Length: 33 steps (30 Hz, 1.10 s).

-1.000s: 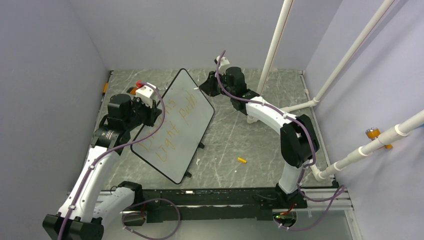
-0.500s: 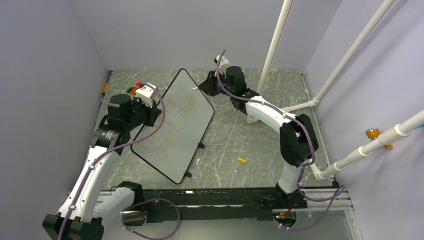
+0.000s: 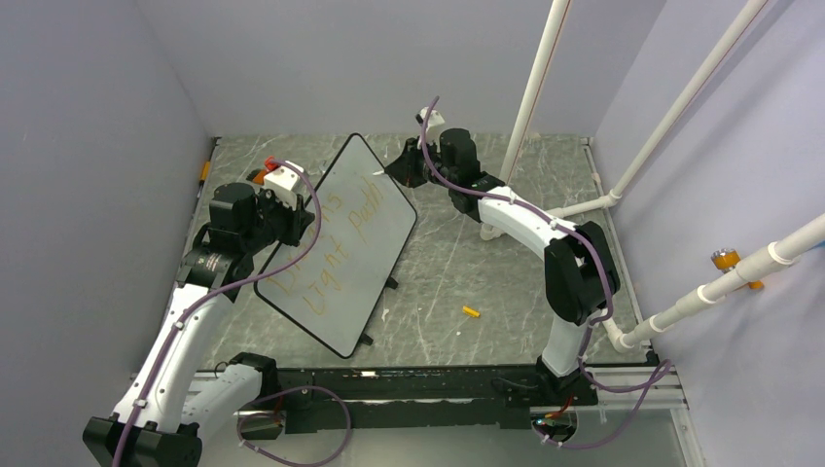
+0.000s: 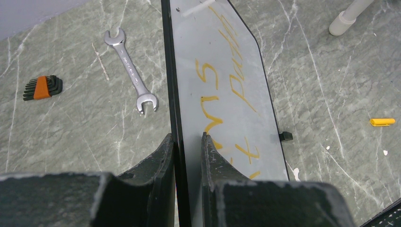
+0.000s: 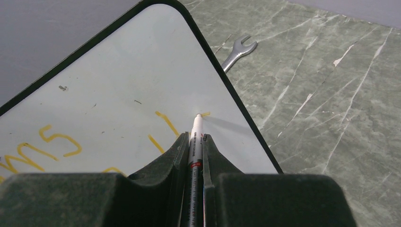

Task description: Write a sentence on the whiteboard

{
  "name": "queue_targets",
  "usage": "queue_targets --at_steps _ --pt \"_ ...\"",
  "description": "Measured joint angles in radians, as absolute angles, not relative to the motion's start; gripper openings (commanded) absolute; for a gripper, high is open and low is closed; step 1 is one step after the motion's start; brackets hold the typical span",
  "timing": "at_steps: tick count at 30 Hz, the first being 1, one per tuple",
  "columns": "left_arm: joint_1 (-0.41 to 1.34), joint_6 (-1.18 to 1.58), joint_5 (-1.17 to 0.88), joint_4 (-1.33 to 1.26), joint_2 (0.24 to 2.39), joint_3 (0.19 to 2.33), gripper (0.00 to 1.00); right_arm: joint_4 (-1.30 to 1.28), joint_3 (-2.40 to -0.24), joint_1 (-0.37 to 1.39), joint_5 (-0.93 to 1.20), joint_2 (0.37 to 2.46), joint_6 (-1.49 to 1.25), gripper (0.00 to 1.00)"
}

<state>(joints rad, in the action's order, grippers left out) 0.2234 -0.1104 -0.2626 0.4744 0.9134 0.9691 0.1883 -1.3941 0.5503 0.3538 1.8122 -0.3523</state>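
Observation:
The whiteboard (image 3: 340, 243) is held tilted above the table, its black rim clamped in my left gripper (image 3: 297, 216), whose jaws are shut on its edge (image 4: 176, 118). The sentence (image 3: 331, 255) runs in two orange-yellow lines across it; parts of the letters show in the left wrist view (image 4: 222, 94) and the right wrist view (image 5: 52, 142). My right gripper (image 3: 404, 167) is shut on a marker (image 5: 195, 142), a white pen with a black barrel. Its tip touches the board near the far corner, beside a short stroke (image 5: 166, 124).
A steel wrench (image 4: 131, 71) and an orange-handled hex key set (image 4: 42, 88) lie on the marble table left of the board. A small yellow cap (image 3: 471, 312) lies on the table's right half. White pipes (image 3: 533, 92) rise at the back right.

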Motion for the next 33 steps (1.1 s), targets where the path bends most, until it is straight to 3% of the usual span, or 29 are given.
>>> queue_targets --at_steps 33 --pt "0.223 -0.109 -0.256 0.476 0.913 0.969 0.00 0.183 -1.357 0.546 0.342 1.818 -0.348 0.00"
